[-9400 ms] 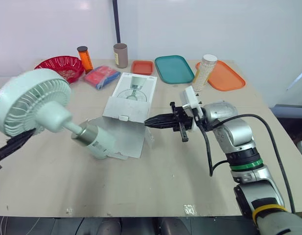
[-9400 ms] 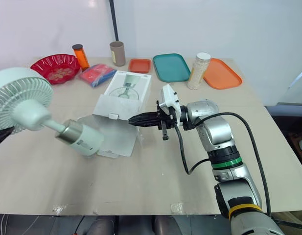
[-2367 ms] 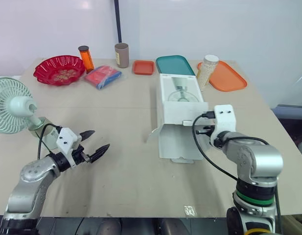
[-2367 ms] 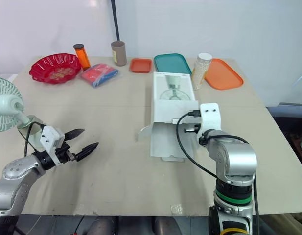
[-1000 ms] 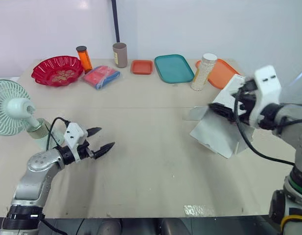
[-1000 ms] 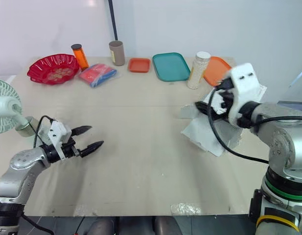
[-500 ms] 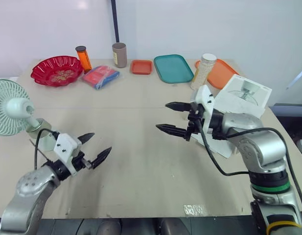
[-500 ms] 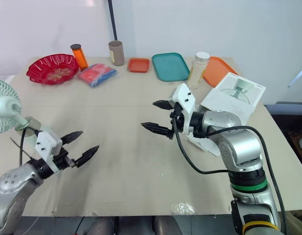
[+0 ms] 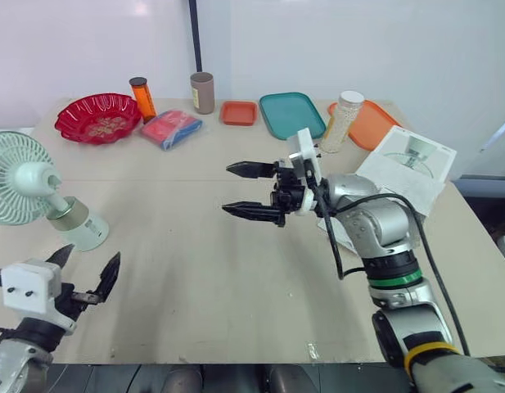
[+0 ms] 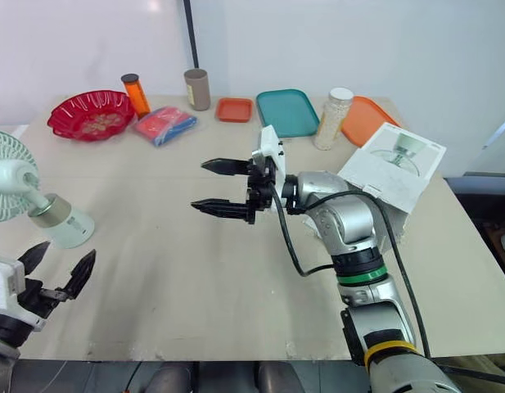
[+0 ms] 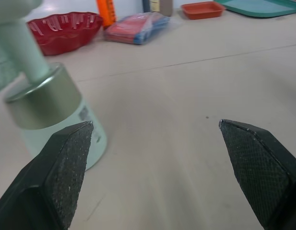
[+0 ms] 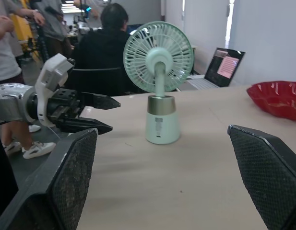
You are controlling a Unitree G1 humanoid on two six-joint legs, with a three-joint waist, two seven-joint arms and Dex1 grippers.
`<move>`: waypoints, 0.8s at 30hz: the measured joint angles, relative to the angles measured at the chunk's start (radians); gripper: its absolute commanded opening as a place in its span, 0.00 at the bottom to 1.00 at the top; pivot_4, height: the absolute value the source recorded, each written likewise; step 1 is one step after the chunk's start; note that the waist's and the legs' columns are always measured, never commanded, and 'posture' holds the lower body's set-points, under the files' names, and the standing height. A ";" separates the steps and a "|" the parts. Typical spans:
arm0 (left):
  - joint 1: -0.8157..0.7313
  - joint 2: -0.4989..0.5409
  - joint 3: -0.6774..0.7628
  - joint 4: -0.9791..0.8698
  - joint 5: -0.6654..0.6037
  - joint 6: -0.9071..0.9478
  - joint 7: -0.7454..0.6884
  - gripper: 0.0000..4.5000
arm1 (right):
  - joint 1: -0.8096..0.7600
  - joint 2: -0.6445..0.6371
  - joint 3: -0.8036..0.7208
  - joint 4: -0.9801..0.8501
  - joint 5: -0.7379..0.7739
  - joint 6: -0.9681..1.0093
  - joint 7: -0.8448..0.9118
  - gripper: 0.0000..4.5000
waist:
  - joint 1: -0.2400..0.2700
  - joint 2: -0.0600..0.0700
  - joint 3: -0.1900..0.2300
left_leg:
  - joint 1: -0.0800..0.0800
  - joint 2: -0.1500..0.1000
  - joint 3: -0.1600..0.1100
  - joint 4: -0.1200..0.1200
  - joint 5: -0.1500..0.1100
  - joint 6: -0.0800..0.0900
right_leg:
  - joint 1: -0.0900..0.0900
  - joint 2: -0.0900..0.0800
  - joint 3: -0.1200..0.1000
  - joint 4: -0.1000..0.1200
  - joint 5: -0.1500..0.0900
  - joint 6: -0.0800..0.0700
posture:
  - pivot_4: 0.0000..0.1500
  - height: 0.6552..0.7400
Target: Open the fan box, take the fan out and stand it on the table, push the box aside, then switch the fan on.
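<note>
Table [image 9: 203, 278]: the bare middle stretch lies under the right gripper, and the fan and its box sit at opposite ends, well apart.
Fan box [image 9: 412, 168]: off at the table's right edge, behind the right gripper and beside that arm's elbow. Judged from this, opening, emptying and pushing aside are done.
Box print: the top face carries a picture of a fan. Any brand or wording on it is too small to read.
Fan [image 9: 41, 190]: out of the box and upright on its base, just ahead of the left gripper. It is far across the table from the right gripper, dead ahead between that gripper's fingers in the right wrist view. The standing step looks complete.
Right gripper [image 9: 227, 187]: fingers spread wide and holding nothing, above the table and pointing toward the fan.
Left gripper [image 9: 91, 252]: fingers spread and holding nothing, near the front edge, with the fan's base just beyond one fingertip.
Left to do: switching the fan on. The left gripper is the closer one to do it.
Base label [image 11: 84, 115]: small print on the fan's base, not legible. No switch can be picked out, nor whether the blades turn.
</note>
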 measured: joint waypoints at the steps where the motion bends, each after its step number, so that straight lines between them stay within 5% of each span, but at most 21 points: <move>1: 0.001 -0.006 0.011 0.003 0.005 -0.008 0.008 1.00 | 0.000 0.002 0.000 0.000 0.000 0.000 0.004 0.99 | 0.001 0.000 0.000 | 0.000 0.000 0.000 0.000 0.000 0.000 | 0.000 0.000 0.000 0.000 0.000 0.000 | 1.00 1.00; 12: -0.034 -0.030 0.195 0.072 -0.033 -0.044 0.131 1.00 | 0.000 0.014 0.031 0.002 -0.001 0.000 0.034 0.99 | 0.000 0.000 0.000 | 0.000 0.000 0.000 0.000 0.000 0.000 | 0.000 0.000 0.000 0.000 0.000 0.000 | 1.00 1.00; 24: -0.138 0.211 0.260 0.229 -0.103 0.000 0.032 1.00 | 0.016 0.005 0.037 -0.016 -0.016 0.001 0.003 0.99 | 0.000 0.000 0.000 | 0.000 0.001 -0.001 -0.001 0.000 -0.001 | -0.001 0.001 -0.001 0.000 0.000 -0.001 | 1.00 1.00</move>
